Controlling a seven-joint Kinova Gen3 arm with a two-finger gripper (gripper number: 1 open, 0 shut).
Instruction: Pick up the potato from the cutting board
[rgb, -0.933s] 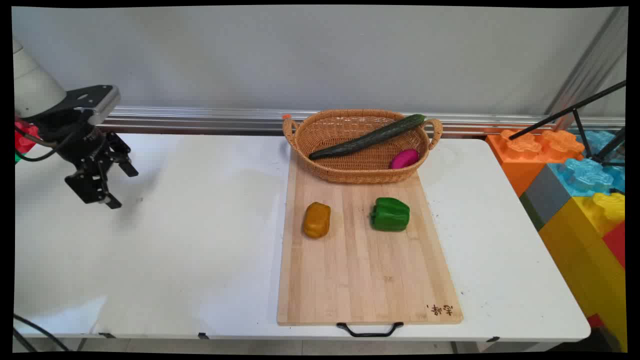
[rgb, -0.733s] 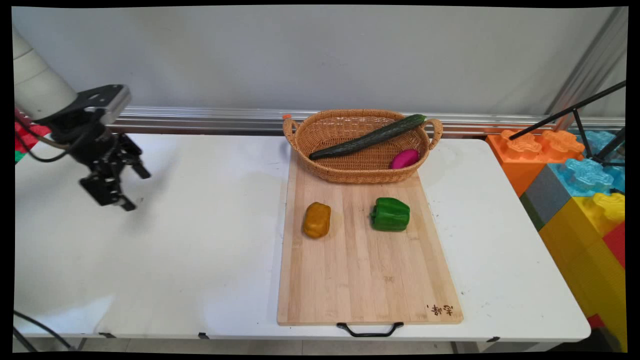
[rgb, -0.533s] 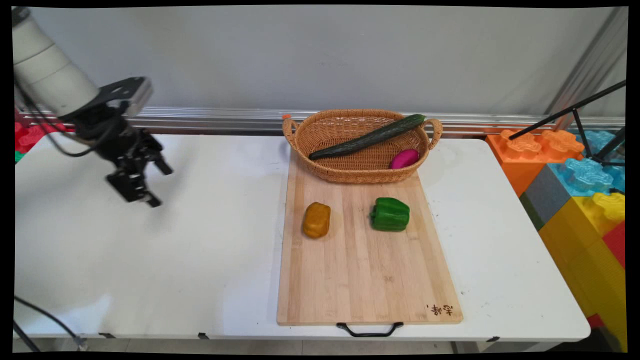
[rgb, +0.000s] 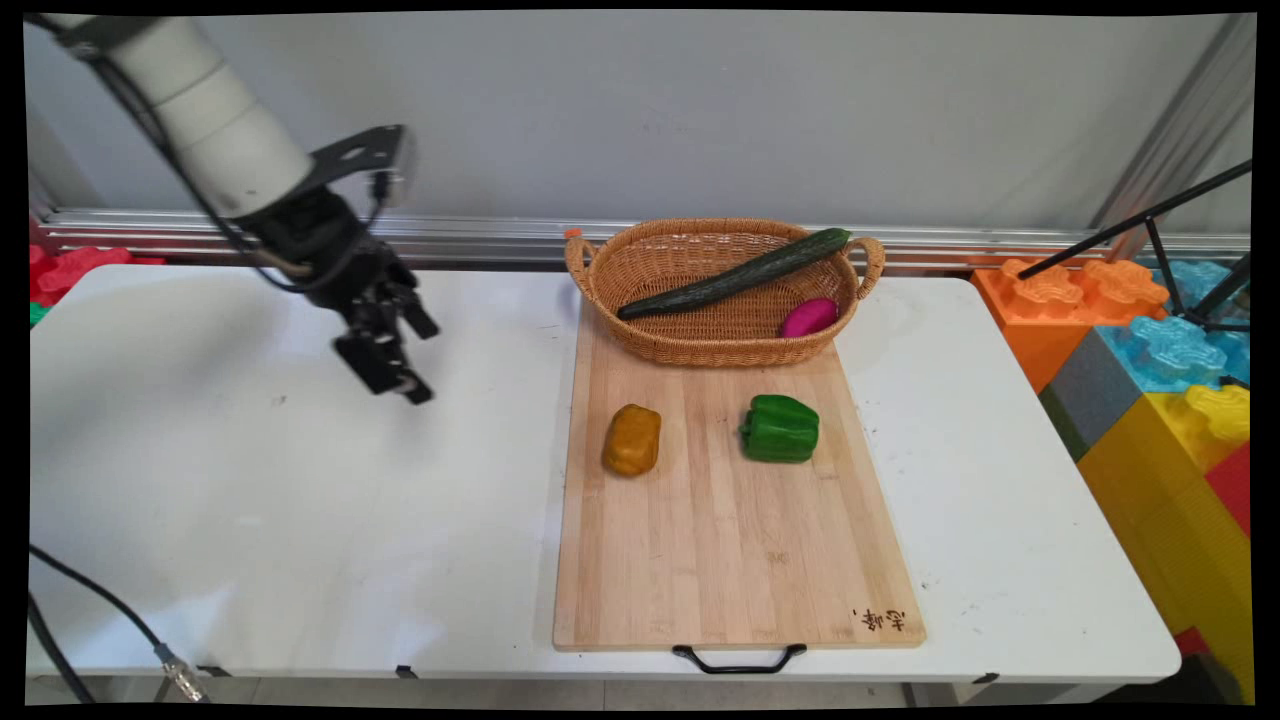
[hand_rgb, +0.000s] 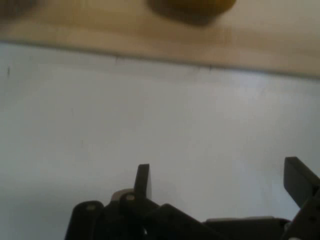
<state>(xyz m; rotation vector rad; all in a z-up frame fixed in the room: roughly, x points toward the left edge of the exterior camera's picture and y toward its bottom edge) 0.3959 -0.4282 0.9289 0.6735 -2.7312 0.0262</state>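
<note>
Swinging in from the counter's (rgb: 300, 500) far left edge over the last second, the gripper (rgb: 415, 362) has risen slightly and now hangs above bare counter, short of the bamboo cutting board (rgb: 735, 560). Its fingers (hand_rgb: 142, 181) stand well apart and hold nothing. Nearest is the yellow bell pepper (rgb: 633, 440) on the board, beside a green bell pepper (rgb: 781, 428); a cucumber (rgb: 735, 274) and a magenta vegetable (rgb: 808, 317) lie in the wicker basket (rgb: 720, 345).

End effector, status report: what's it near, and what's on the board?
End effector open, empty, above bare table. Nearest: orange pepper on cutting board, beside green pepper. Cucumber and pink item in basket.
</note>
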